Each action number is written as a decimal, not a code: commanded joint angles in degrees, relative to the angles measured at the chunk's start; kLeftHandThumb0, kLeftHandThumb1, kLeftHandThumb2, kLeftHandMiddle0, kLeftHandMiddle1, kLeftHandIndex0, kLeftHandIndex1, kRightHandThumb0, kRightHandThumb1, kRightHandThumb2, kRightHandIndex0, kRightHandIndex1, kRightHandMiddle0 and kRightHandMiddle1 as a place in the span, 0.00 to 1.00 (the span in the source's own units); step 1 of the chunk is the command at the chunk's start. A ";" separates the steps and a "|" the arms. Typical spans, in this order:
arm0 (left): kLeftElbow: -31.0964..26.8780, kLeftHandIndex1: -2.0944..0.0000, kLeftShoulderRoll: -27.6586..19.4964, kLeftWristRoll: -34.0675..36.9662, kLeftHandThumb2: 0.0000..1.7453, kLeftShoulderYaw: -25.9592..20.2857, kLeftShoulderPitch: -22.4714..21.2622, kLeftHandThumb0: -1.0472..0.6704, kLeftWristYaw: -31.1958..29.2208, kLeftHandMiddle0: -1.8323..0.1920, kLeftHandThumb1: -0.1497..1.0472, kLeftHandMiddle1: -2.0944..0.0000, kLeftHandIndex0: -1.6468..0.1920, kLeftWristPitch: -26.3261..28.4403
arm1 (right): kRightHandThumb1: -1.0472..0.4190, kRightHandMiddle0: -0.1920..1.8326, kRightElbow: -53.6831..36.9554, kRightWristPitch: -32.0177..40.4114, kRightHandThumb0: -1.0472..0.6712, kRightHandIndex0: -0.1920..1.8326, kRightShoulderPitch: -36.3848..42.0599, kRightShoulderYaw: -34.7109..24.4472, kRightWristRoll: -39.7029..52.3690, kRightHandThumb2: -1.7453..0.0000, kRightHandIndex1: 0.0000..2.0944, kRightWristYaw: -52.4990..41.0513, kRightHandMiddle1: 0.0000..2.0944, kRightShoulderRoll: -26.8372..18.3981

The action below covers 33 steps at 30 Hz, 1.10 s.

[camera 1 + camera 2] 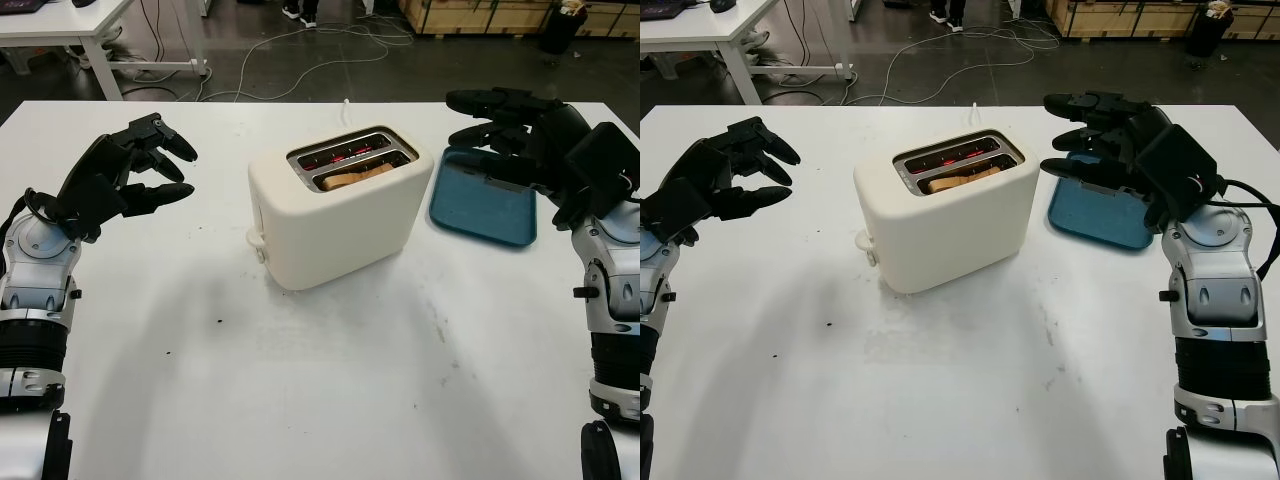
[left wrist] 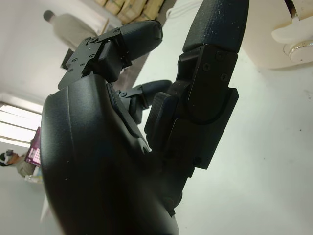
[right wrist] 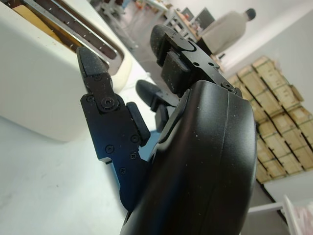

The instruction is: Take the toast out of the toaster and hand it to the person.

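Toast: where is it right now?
In the toaster's near slot at table centre sits the toast, between the open left hand and open right hand.

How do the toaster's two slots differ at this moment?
The near slot of the cream plastic toaster holds a browned slice of toast; the far slot shows no bread, just red glowing elements. Both lie side by side in the toaster's top. The left robot hand and right robot hand are open, beside it.

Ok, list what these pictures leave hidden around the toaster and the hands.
- Toast: its lower part sits inside the toaster slot, in both eye views.
- Blue tray: its far edge is covered by the right hand.
- Toaster lever: cut off by the edge beyond the left hand in the left wrist view.
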<state>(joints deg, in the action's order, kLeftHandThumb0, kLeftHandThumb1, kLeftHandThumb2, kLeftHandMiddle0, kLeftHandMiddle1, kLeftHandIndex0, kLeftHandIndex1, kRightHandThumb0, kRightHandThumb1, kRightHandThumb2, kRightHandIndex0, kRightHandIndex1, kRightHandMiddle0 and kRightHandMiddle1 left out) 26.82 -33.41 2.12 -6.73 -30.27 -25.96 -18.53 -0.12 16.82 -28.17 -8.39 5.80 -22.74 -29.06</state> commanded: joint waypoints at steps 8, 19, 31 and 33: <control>0.15 0.35 0.45 0.34 0.04 -0.31 -0.74 0.00 0.21 0.75 0.89 0.30 0.73 -0.26 | 0.19 0.42 -0.32 0.41 0.42 0.23 -0.42 -0.02 0.47 1.00 0.46 -0.03 0.02 0.11; -0.02 0.35 0.54 0.65 0.04 -0.40 -0.56 0.00 0.00 0.75 0.89 0.29 0.73 0.03 | 0.19 0.42 -0.07 -0.38 0.41 0.23 -0.34 0.13 0.03 1.00 0.46 0.11 0.03 0.05; -0.22 0.34 0.49 0.37 0.05 -0.39 -0.50 0.00 0.34 0.76 0.89 0.30 0.74 -0.07 | 0.19 0.42 -0.36 0.81 0.42 0.22 -0.52 0.05 0.47 1.00 0.46 -0.10 0.03 -0.04; -0.45 0.35 0.63 0.48 0.04 -0.41 -0.46 0.00 0.43 0.75 0.89 0.30 0.73 0.40 | 0.19 0.41 -0.08 0.38 0.41 0.22 -0.54 0.07 0.43 1.00 0.47 -0.36 0.02 -0.22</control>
<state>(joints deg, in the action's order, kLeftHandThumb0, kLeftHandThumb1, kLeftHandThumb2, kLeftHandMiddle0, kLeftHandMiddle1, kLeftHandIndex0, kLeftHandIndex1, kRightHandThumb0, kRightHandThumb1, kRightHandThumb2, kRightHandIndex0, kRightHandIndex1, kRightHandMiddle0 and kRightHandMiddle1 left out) 26.81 -33.35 2.12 -6.73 -30.27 -25.97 -18.49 -0.13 16.84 -28.20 -8.39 5.87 -22.78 -29.06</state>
